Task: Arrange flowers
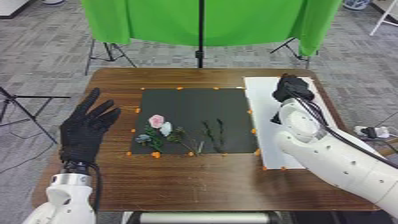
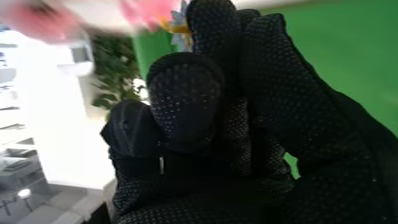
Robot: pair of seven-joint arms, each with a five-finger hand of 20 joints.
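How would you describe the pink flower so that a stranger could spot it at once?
On the brown table lies a dark mat. In the mat's left half, find the pink flower. It is the mat's only pink bloom; its nearest neighbour, a bloom, is white.

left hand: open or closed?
Open. In the head view the left hand is beside the black mat, its fingers straight and apart, nothing in its grasp.

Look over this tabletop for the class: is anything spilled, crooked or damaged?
Nothing stands out. The rounded pink flower and the pale white flower lie on the square black mat, which sits neatly beside the long white panel.
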